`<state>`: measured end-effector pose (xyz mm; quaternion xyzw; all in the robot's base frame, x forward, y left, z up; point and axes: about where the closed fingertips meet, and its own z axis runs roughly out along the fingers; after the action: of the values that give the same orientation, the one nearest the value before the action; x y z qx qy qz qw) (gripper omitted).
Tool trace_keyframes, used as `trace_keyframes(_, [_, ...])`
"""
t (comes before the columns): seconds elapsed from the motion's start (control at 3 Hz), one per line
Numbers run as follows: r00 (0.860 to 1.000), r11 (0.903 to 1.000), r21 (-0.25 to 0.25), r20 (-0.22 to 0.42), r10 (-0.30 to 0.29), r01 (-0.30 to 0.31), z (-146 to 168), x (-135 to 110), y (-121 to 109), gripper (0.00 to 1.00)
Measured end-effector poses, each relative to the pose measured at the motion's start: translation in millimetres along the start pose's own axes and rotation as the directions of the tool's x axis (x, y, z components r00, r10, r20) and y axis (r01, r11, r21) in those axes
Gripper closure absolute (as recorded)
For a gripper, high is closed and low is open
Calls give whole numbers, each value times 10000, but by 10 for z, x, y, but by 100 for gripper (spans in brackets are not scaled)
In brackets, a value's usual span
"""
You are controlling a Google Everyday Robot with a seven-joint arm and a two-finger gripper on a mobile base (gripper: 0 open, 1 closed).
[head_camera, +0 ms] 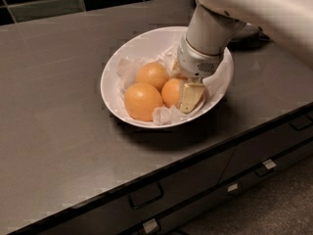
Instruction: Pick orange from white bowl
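Observation:
The white bowl [146, 43] stands on the dark counter, lined with crumpled white paper. Three oranges lie in it: one at the front left [142, 101], one behind it [152, 75], and one at the right [171, 92]. My gripper [188, 95] reaches down from the upper right into the bowl's right half and sits right against the right orange. The arm's wrist hides the back right of the bowl's inside.
The dark counter [58, 121] runs to a front edge with drawers and handles [145, 196] below. A dark tiled wall [44, 4] stands behind. A pale object [247, 32] shows partly behind the arm at the right.

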<state>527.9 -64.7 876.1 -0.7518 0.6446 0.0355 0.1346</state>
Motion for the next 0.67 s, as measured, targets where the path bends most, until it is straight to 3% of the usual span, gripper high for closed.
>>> trace_keyframes(0.67, [9997, 9993, 332, -182, -137, 143, -177, -82, -7, 100])
